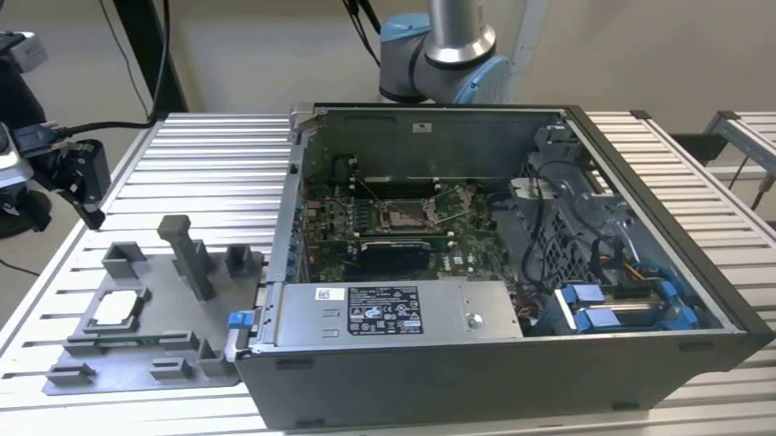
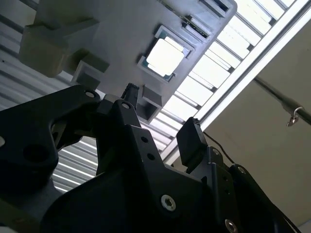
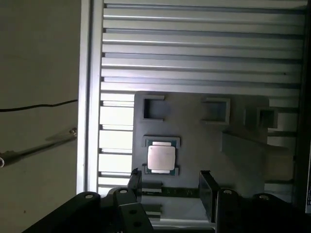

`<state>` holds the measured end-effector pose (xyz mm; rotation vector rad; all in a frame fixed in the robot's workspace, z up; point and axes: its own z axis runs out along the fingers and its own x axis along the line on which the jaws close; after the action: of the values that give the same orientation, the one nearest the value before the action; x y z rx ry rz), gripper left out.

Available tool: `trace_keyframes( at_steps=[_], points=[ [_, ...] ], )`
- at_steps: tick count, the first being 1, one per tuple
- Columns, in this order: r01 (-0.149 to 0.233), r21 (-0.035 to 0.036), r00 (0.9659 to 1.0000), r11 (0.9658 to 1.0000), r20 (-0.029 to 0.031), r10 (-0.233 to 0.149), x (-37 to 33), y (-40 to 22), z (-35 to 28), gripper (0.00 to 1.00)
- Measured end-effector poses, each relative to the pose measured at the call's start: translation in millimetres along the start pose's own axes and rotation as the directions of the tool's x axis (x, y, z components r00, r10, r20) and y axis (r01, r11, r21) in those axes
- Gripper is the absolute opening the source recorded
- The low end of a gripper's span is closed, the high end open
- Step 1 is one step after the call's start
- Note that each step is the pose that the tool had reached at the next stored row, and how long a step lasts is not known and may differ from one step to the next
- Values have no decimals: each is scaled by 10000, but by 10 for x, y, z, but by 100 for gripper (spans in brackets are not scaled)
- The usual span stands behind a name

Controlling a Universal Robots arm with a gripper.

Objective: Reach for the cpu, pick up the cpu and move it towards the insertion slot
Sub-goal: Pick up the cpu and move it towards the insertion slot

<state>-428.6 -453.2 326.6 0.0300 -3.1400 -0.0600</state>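
Two black fingers (image 3: 206,189) of the gripper (image 3: 170,177) stand wide apart with nothing between them, so the gripper is open and empty. In both wrist views the cpu (image 3: 161,158) lies straight ahead of that gap, well beyond the fingertips and clear of them, roughly centred on the line that runs out between the two fingers. It lies flat, pale top up, in a shallow seat of the grey plastic fixture tray (image 3: 194,121). The chip is square, so it has no long axis to favour, and in the first wrist view its edges look close to square with the fingers. I judge that the reach turns on closing this long gap along the gripper's own axis, not on any sideways shift. In the exterior view the cpu (image 1: 113,310) sits at the lower left of the frame, on the tray (image 1: 145,372) that rests on the slatted aluminium table (image 1: 206,154). The insertion slot (image 1: 401,216) lies near the centre of the frame, on the green board inside the open computer case (image 1: 485,372). It is well apart from the chip, toward the exterior view's right, with the case wall between them.
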Motion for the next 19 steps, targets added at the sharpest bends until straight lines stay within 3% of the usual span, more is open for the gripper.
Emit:
trace_keyframes(
  at_steps=[4,19],
  points=[
    [-1,6,10000,10000,-1,1,0,-2,71,100],
    [-135,22,9999,9999,4,135,0,-7,229,100]
  ],
)
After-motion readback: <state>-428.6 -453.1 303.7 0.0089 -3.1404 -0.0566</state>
